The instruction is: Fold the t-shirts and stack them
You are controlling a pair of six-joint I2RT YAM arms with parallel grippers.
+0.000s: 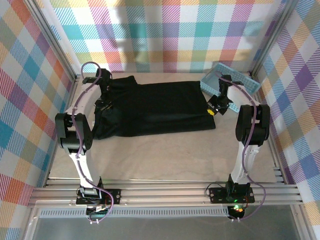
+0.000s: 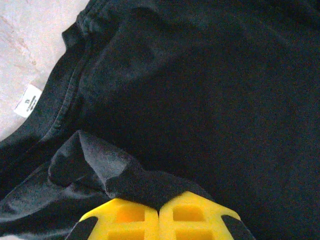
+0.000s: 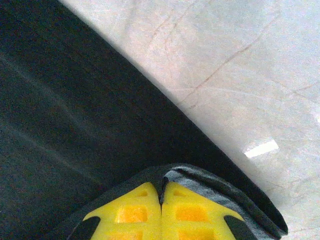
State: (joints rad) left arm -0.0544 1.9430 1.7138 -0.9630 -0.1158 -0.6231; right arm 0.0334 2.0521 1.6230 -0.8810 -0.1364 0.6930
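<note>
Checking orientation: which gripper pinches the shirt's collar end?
The left gripper: a white label and collar seam lie beside it. The right gripper pinches the t-shirt at a plain edge.

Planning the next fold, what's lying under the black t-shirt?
The black t-shirt lies on the pale table, which shows around its edges. Whether anything else lies beneath is hidden by the fabric.

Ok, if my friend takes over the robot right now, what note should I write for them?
Left pincer: shut on a bunch of the black t-shirt, near its collar.
Right pincer: shut on the shirt's opposite edge.
The shirt lies partly folded on the table; the blue basket sits at the far right.
Done: both ends gripped.
Left to do: the rest of the folding and the stacking.
</note>
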